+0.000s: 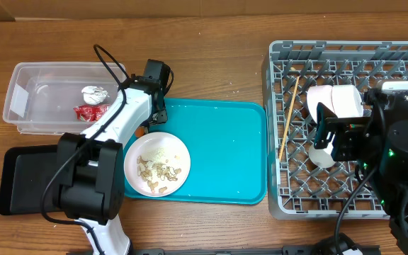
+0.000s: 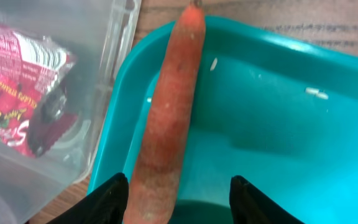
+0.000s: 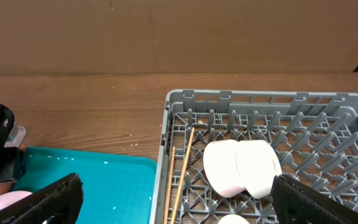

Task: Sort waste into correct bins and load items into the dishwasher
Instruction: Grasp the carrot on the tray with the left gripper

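Note:
The orange carrot lies along the left edge of the teal tray, between the fingers of my half-open left gripper and close to the left finger. In the overhead view the left gripper is at the tray's far-left corner, and only a bit of carrot shows beside the arm. The clear tub holds the red wrapper and the tissue ball. The white plate carries food scraps. Two white bowls and the chopsticks are in the grey rack. My right gripper is open over the rack.
The black tray lies at the front left, partly under my left arm. The teal tray sits between the tub and the rack. A smaller white round dish lies in the rack under my right arm.

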`<state>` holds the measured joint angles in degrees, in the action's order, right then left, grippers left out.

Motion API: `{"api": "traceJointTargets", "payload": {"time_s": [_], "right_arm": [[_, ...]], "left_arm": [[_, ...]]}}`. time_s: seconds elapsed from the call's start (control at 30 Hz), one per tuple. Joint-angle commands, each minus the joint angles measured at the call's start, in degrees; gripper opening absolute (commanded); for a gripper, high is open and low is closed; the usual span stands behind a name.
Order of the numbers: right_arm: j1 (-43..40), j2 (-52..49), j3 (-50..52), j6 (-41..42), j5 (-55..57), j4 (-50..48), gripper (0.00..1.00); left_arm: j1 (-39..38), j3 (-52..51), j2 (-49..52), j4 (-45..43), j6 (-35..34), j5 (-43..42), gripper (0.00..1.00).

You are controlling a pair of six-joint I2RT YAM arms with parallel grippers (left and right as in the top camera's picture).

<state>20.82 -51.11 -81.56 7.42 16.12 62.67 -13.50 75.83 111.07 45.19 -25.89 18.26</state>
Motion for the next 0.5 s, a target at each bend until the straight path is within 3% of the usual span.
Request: {"api": "traceJointTargets", "payload": {"time_s": [0.0, 0.13, 0.2, 0.3, 0.47], "right_arm": [[0.1, 0.3, -0.9, -0.4, 0.8, -0.2, 1.0], [0.1, 0.3, -0.9, -0.4, 0.8, -0.2, 1.0], [0.1, 0.3, -0.9, -0.4, 0.8, -0.2, 1.0], [0.1, 0.3, -0.9, -0.3, 0.8, -0.2, 1.0], [0.1, 0.3, -0.9, -0.3, 0.8, -0.2, 1.0]], "left_arm": [[0.0, -0.3, 1.8, -0.7, 1.6, 0.2, 0.5], [-0.1, -1.0, 2.3, -2.7, 2.1, -3.4, 0.47], [-0.1, -1.6, 2.6, -3.1, 2.1, -2.6, 0.53], [0.1, -1.8, 3.6, -3.0, 2.2, -1.0, 0.53], [0.0, -1.8, 4.9, -3.1, 3.4, -0.1, 0.47]]}}
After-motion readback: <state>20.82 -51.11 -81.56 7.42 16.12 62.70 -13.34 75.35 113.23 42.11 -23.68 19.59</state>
